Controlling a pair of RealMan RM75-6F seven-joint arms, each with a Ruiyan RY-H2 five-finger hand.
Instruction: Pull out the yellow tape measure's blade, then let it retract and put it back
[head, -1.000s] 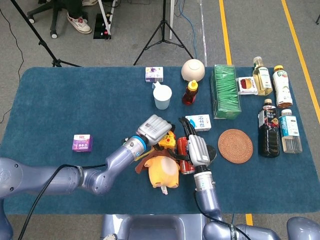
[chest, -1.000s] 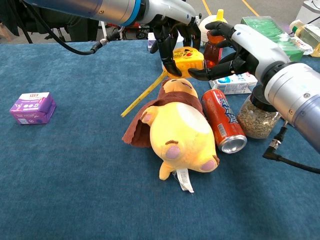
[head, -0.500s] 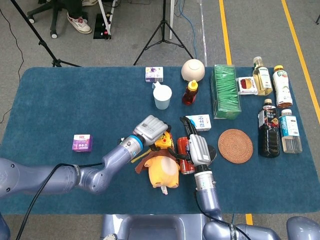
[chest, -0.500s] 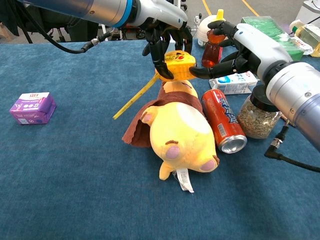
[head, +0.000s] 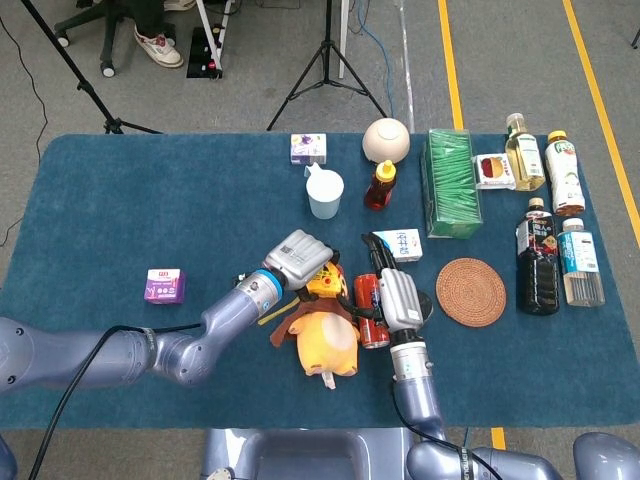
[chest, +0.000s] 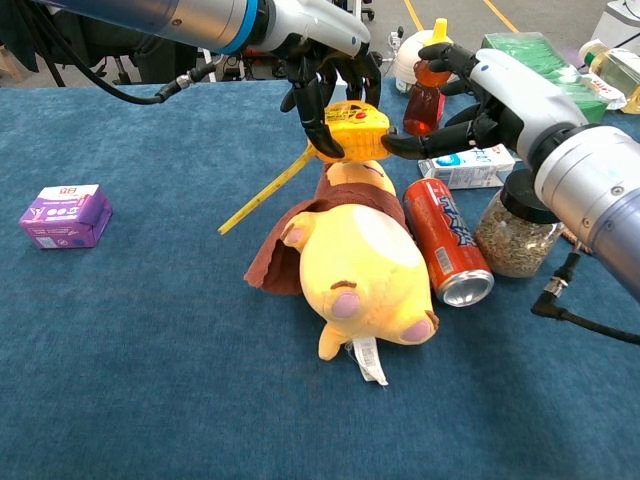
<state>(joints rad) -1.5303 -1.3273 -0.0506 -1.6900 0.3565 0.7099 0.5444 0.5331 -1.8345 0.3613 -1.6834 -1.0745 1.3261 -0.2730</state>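
**Yellow blade still out, case held above the plush**

Since a second ago the left hand has carried the yellow tape measure case leftward and the yellow blade has moved with it, slanting down to the blue worktop. The left fingers curl round the case from above, gripping it. The right hand touches the case's right side with a dark fingertip, its other fingers spread. Just beneath lies the yellow plush toy with brown cape, with a red drinks can on its side next to it.
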